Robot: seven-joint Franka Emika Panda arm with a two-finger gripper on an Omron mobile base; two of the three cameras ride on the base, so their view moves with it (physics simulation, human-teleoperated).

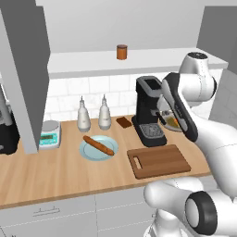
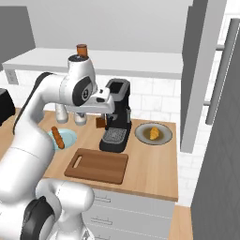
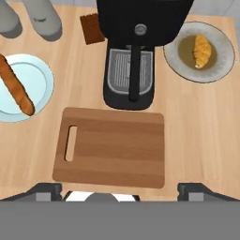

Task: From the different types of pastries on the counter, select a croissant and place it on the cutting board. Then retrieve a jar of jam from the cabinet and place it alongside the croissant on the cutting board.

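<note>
The golden croissant (image 3: 202,50) lies on a grey plate (image 3: 220,65) right of the coffee machine, also seen as the croissant (image 2: 153,133). The dark cutting board (image 3: 112,147) rests bare on the counter (image 3: 197,136) in front of the machine, slot handle to the left. My gripper (image 3: 122,193) hangs high above the board's near edge, open, nothing between its fingertips (image 3: 47,190). The brown-orange jar of jam (image 1: 121,52) stands on the cabinet's pale shelf (image 1: 83,62). A long baguette (image 3: 16,86) sits on a light blue plate, and a dark brown square (image 3: 92,27) lies behind.
A black coffee machine (image 3: 133,51) stands tall between the two plates. Two white bottles (image 1: 83,115) and a small scale (image 1: 49,134) sit at the back left. A dark grey cabinet panel (image 2: 199,70) drops close to the croissant's plate on the right.
</note>
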